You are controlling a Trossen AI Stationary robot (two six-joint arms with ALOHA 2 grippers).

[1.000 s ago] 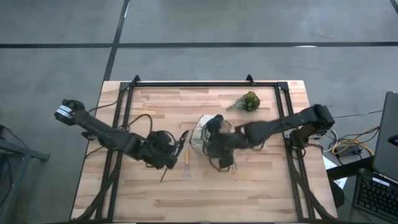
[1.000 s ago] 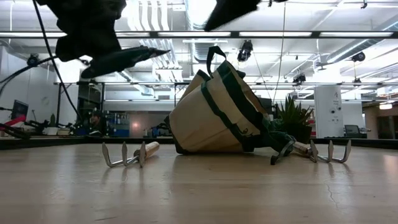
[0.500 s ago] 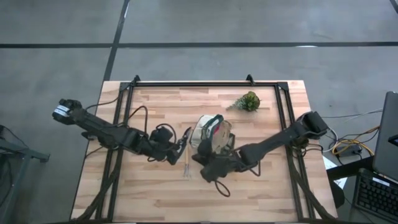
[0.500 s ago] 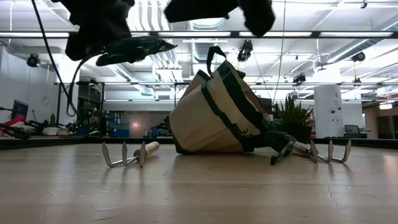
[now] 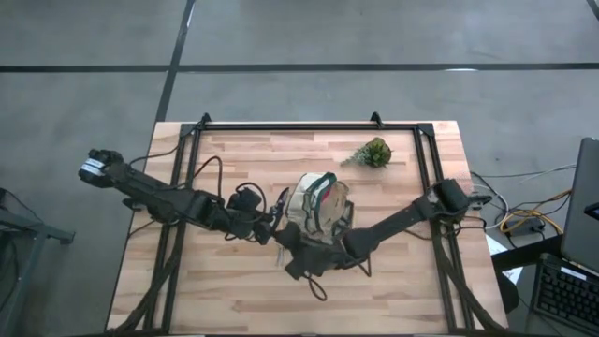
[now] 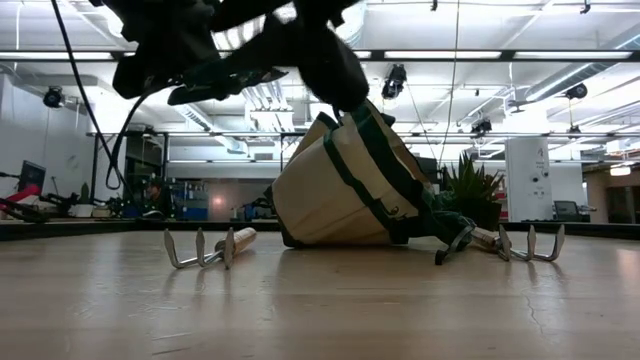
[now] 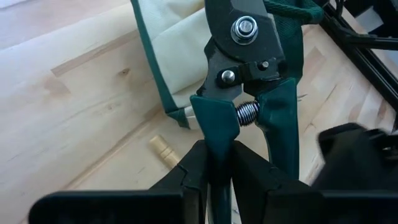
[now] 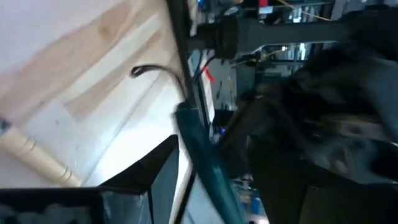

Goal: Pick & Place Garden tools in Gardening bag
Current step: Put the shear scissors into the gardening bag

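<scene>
Left tool [image 7: 217,171] — clamped on green-handled pruning shears [image 7: 245,93], beside gardening bag [image 5: 314,208] at table centre. Right tool [image 5: 295,262] nearby, grip unclear. Advice: lift shears over the rim before release.

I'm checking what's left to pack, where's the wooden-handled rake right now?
In the low view the rake lies flat on the table, left of the tipped gardening bag, under the left gripper holding green-handled shears.
</scene>
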